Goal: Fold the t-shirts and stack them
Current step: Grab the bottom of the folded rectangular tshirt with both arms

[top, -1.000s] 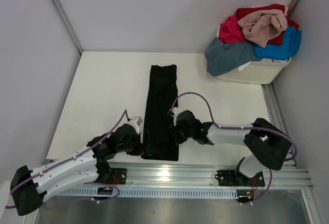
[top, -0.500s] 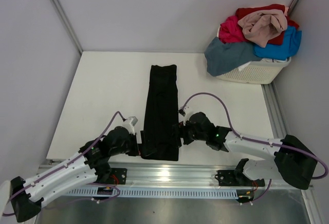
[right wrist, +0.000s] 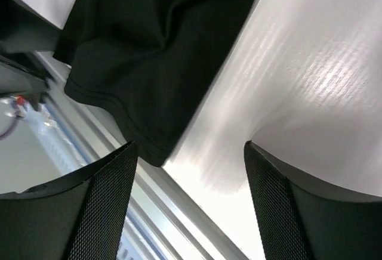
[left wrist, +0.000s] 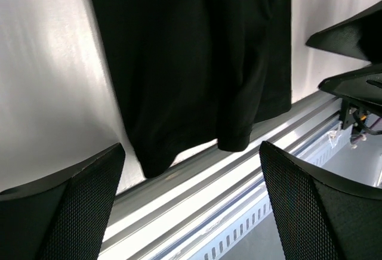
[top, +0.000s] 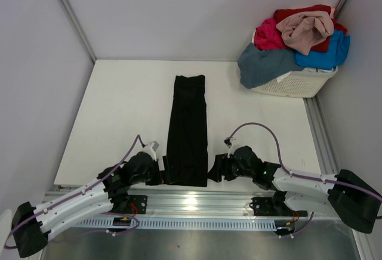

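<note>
**Overhead and wrist views, read left to right.** At the far left I see the left arm (top: 71, 203) stretched low from its base toward the table's (top: 119, 111) near edge. The left gripper (top: 160, 173) sits just beside the near left corner of the black t-shirt (top: 188, 132). In my left wrist view this gripper (left wrist: 191, 146) is spread wide and grips nothing. The shirt's hem (left wrist: 179, 146) lies on the surface beyond the fingers (left wrist: 65, 206).

The black t-shirt is folded into a long narrow strip in the middle of the table. It runs from the far part of the table back to the near edge, where its hem meets the metal rail (top: 197, 199).

To the right of the strip is the right gripper (top: 213, 169), just beside the near right corner. My right wrist view shows its jaws standing well apart and empty (right wrist: 190, 146). The shirt's corner (right wrist: 149, 146) is ahead of them, and bare table lies between the fingertips.

At the far right corner stands a white slotted basket (top: 298, 84). The other t-shirts are heaped on it:
- slate grey-blue (top: 265, 63), draped over the left rim
- magenta (top: 268, 34)
- red (top: 298, 14)
- beige-pink (top: 307, 28), on top
- bright blue (top: 331, 51), at the right
</note>
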Robot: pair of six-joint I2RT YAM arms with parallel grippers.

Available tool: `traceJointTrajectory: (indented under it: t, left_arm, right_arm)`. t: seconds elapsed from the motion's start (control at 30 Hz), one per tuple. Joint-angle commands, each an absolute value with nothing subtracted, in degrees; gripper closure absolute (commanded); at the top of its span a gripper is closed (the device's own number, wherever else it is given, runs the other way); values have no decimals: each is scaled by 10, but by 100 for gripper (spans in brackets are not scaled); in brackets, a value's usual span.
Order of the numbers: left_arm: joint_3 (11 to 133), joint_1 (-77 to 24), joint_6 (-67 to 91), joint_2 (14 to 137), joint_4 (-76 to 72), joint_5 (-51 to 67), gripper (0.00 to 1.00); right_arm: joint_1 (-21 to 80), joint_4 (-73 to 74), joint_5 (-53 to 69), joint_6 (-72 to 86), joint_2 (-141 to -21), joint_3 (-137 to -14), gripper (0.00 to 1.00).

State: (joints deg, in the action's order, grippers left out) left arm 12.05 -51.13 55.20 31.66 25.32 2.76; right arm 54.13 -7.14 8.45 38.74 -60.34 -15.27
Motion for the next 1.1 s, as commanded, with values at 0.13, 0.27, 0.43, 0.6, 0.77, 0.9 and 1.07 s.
traceJointTrajectory:
  t: [0.13,0.27,0.43,0.6,0.77,0.9,1.07]
  left_arm:
    - [72,-509,569,339,171,51,1]
    - [50,-509,573,345,133,67,3]
    - [47,-509,577,343,137,78,8]
    - [47,-509,577,323,159,84,11]
    - [50,-509,573,342,152,89,12]
    - [54,-509,565,386,126,96,14]
    - [60,-509,554,431,93,98,17]
  right_arm:
    - [541,-219,105,496,-628,-83,28]
    - [546,-257,108,524,-642,-65,37]
    - [569,-271,97,543,-656,-65,51]
    - [580,-290,100,552,-693,-72,68]
    - [584,-318,112,546,-736,-88,68]
    - [585,-327,110,534,-773,-110,66]
    - [585,-344,119,519,-815,-137,60]
